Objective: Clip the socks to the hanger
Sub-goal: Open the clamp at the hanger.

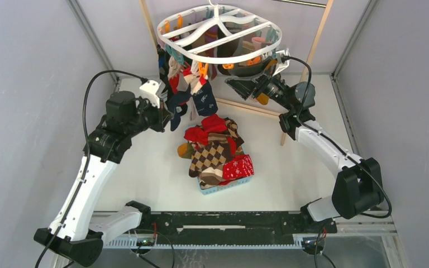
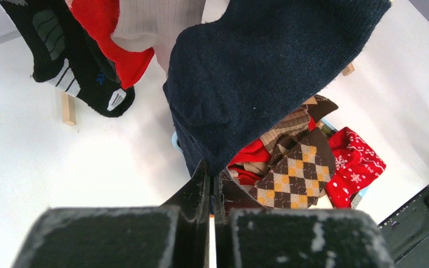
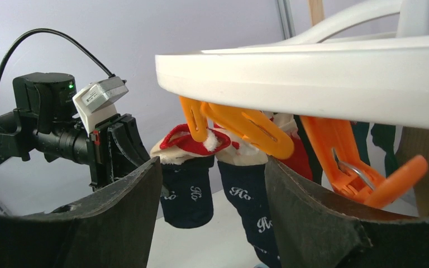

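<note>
Under the left side of the hanger [image 1: 229, 57], the left tool [image 2: 212, 173] is pinched closed on the edge of a hanging navy sock [image 2: 268, 72]. The right tool [image 3: 212, 167] gapes open just below the hanger's rim, beside an orange peg [image 3: 251, 128]. More socks [image 1: 215, 153] lie heaped on a blue basket [image 1: 223, 187] at mid-desk [image 1: 145, 173]

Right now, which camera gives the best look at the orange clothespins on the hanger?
The right wrist view: the orange clothespins hang large and close just under the white hanger rim, one metal spring visible. The top external view shows them small, partly hidden beneath the ring. The left wrist view shows none, only socks.
</note>
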